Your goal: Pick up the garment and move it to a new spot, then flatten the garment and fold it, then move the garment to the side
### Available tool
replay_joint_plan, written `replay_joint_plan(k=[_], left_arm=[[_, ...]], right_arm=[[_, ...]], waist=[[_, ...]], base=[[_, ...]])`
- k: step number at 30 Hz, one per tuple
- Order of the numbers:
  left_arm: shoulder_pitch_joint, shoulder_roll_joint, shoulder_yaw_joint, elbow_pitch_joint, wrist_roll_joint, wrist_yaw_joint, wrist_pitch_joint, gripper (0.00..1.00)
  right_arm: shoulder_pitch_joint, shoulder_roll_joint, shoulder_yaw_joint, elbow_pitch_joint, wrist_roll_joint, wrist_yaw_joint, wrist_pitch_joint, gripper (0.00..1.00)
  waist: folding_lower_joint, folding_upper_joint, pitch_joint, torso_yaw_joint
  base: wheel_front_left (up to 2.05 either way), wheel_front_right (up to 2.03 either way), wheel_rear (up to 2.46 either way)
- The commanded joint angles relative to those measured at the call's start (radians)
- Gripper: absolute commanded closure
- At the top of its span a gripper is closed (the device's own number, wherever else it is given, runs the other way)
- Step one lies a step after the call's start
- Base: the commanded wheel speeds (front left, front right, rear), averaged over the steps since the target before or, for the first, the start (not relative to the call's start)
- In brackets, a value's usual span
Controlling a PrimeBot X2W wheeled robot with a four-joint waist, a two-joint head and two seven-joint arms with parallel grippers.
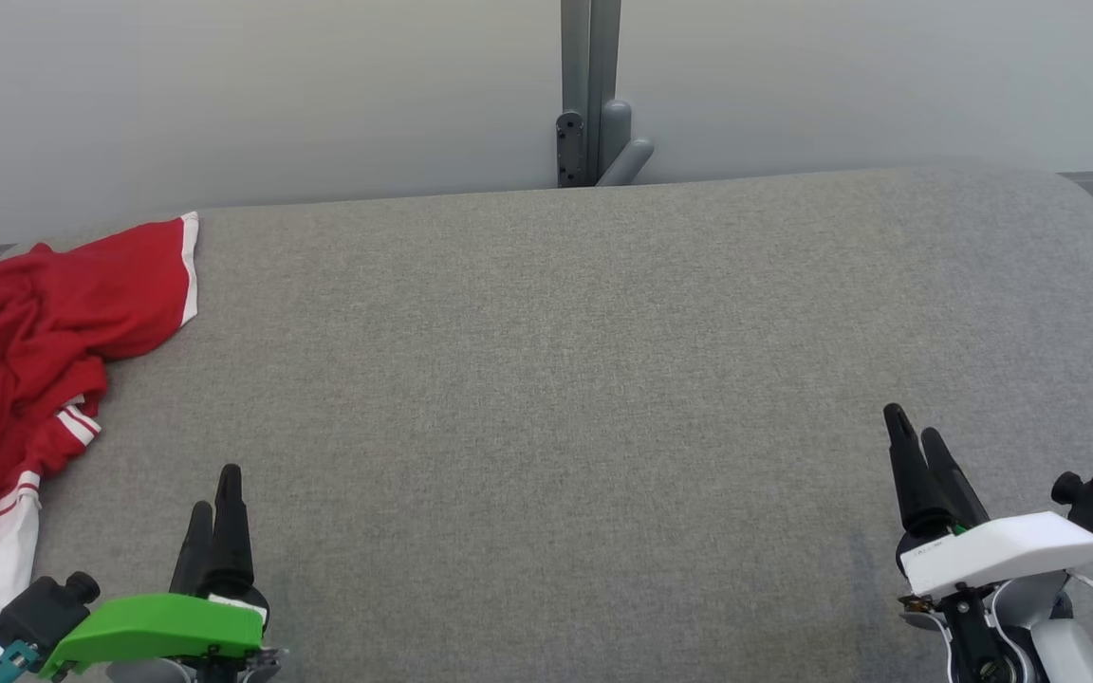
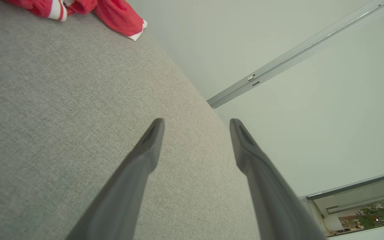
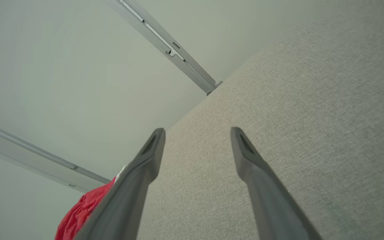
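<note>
Garment lies crumpled on grey surface; left claw and right claw gape empty.

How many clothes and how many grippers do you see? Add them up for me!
garment: 1
grippers: 2, the left gripper and the right gripper
total: 3

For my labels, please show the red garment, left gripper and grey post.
red garment (image 1: 25,341), head view, crumpled middle.
left gripper (image 2: 197,121), left wrist view, between its fingers' tips.
grey post (image 1: 590,76), head view, upright shaft.
</note>
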State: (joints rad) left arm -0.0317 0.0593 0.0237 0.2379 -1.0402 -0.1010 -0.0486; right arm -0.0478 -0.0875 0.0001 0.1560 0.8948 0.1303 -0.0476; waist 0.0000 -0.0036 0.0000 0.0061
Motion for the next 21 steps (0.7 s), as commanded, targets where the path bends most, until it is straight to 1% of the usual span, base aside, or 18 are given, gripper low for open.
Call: replay_joint_plan(k=[1,10,15,21], left_arm=[[-0.002,0.013,-0.002,-0.008,0.051,0.004,-0.012,0.00],[0.012,0.025,-0.005,0.003,0.217,0.004,-0.043,0.00],[0.017,0.031,0.001,-0.014,0.299,0.003,-0.058,0.00],[0.027,0.029,0.009,-0.026,0.364,-0.001,-0.072,0.00]], right_arm=[[-0.005,-0.010,0.007,-0.017,-0.050,0.000,-0.013,0.00],[0.002,-0.016,0.018,0.008,-0.194,0.000,-0.043,0.00],[0.006,-0.016,0.016,0.013,-0.263,0.000,-0.059,0.00],[0.009,-0.014,0.016,0.015,-0.326,0.000,-0.074,0.00]], waist=[[0.0000,0.0011,0.000,0.000],[0.0000,0.0013,-0.003,0.001],[0.0000,0.0015,-0.005,0.001],[0.0000,0.0016,-0.006,0.001]], base=[[0.00,0.00,0.00],[0.00,0.00,0.00],[0.00,0.00,0.00],[0.00,0.00,0.00]])
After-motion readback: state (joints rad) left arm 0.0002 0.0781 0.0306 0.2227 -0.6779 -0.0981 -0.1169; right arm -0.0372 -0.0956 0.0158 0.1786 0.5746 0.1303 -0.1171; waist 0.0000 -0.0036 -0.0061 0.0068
